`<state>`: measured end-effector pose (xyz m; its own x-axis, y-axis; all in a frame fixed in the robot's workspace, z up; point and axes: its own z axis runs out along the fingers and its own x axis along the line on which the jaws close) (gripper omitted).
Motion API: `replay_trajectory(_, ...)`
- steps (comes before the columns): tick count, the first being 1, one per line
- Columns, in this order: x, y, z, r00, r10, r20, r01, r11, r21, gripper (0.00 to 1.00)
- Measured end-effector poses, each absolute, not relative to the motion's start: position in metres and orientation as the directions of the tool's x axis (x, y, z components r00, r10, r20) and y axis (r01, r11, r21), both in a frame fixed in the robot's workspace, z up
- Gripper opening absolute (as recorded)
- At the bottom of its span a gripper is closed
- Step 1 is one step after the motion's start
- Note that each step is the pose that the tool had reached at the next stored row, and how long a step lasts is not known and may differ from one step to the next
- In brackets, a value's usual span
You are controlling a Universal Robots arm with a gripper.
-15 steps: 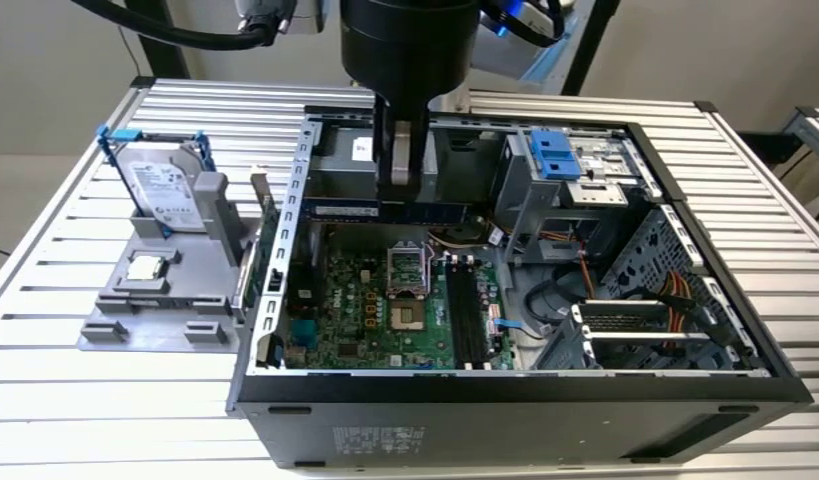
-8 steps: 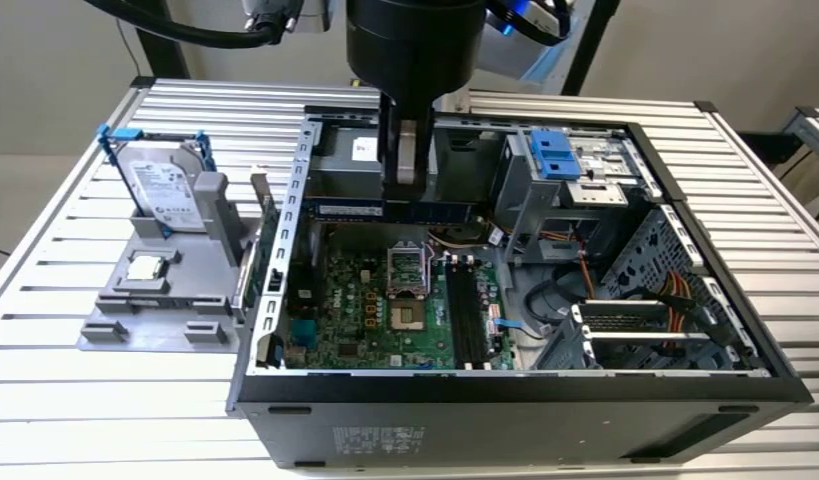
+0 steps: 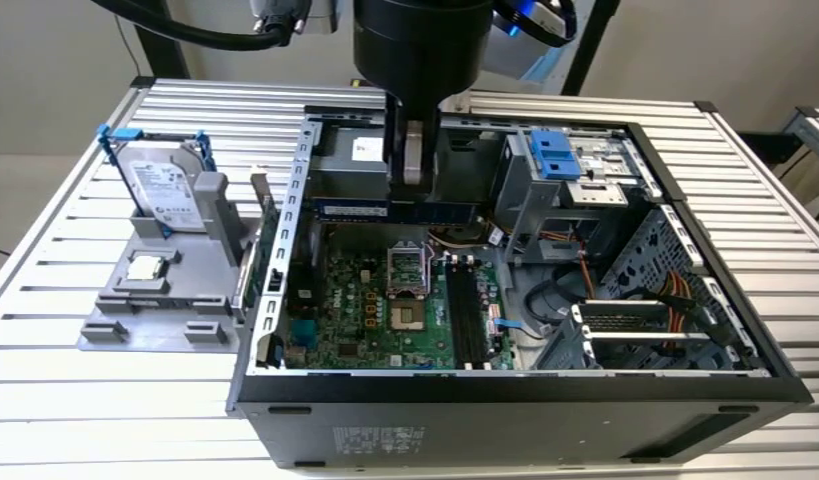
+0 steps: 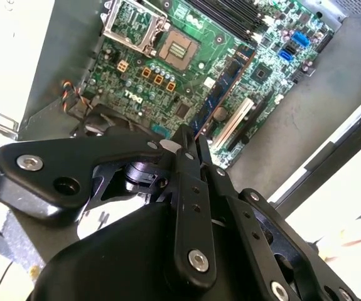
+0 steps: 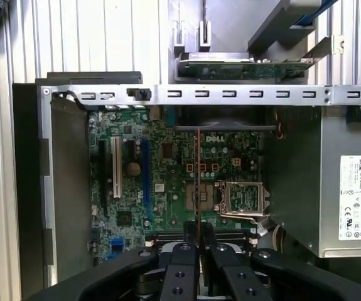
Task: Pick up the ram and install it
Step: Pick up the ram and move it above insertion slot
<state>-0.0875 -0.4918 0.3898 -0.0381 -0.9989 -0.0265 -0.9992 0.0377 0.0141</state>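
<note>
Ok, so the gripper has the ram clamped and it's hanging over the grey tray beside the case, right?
No. The gripper has the ram clamped, but it hangs over the motherboard inside the open case, not over the grey tray; the exterior view shows this.

Arm pointing straight down, gripper clamped.
The black arm hangs vertical over the gripper, whose 2 fingers are pressed together on the ram, gripped mid-length.
</note>
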Motion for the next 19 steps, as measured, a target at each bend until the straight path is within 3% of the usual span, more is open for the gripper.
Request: replay_trajectory(19, -0.075, -0.492, 0.390, -0.038, -0.999, -0.026, -0.999, 0.038, 0.014, 0.00)
